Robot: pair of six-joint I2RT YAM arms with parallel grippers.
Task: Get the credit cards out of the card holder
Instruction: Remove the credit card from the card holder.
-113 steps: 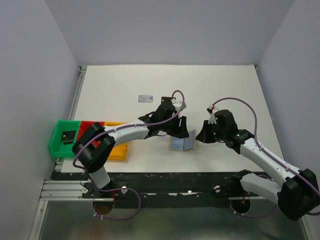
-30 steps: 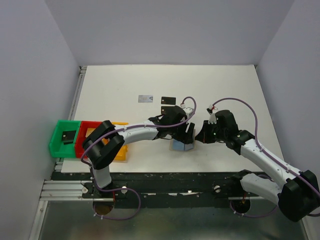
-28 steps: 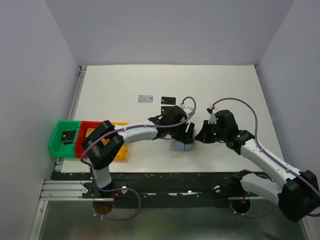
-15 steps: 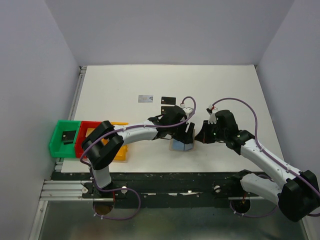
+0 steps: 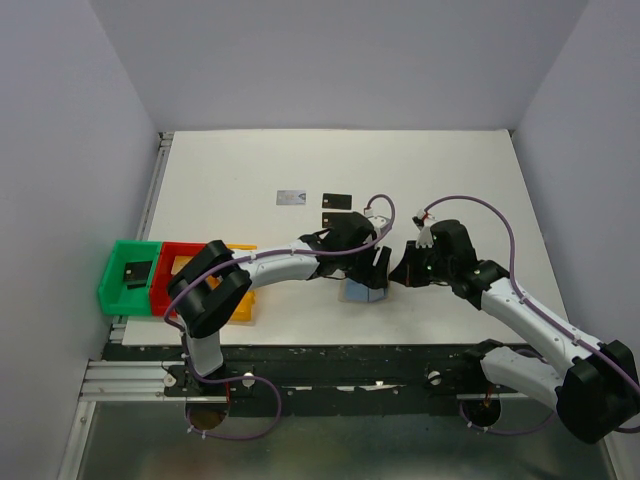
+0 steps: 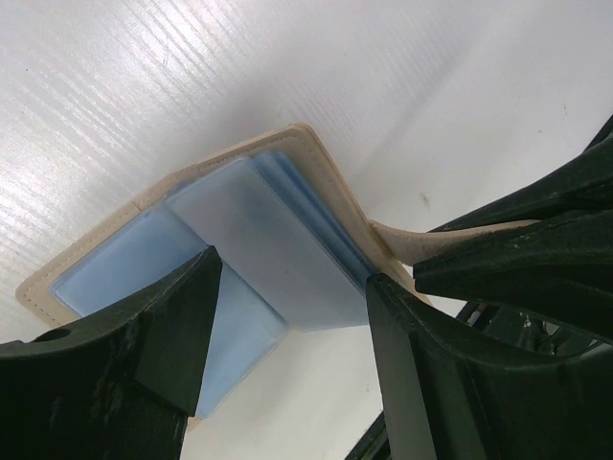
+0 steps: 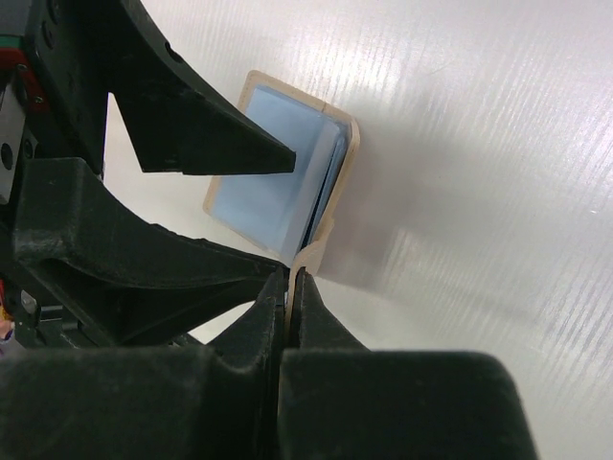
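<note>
The card holder [image 5: 362, 292] lies open in the middle near the front, tan outside and light blue inside [image 6: 259, 230]. One panel stands up off the table. My right gripper [image 7: 290, 275] is shut on its small tan tab [image 7: 316, 244] and is seen from above at the holder's right [image 5: 398, 275]. My left gripper [image 6: 292, 270] is open, its fingers straddling the raised blue panel, above the holder [image 5: 372, 262]. Three credit cards lie on the table behind: a silver one [image 5: 291, 197] and two black ones [image 5: 337, 201] [image 5: 331, 220]. No card shows in the holder's pockets.
A green bin [image 5: 118, 285] holding a small black object [image 5: 136, 271], a red bin [image 5: 180, 262] and a yellow bin [image 5: 240, 305] stand at the front left edge. Grey walls close in the table on three sides.
Since the earliest frame my left gripper has come from the far side down over the holder, uncovering two black cards. Over the last second nothing has visibly moved.
</note>
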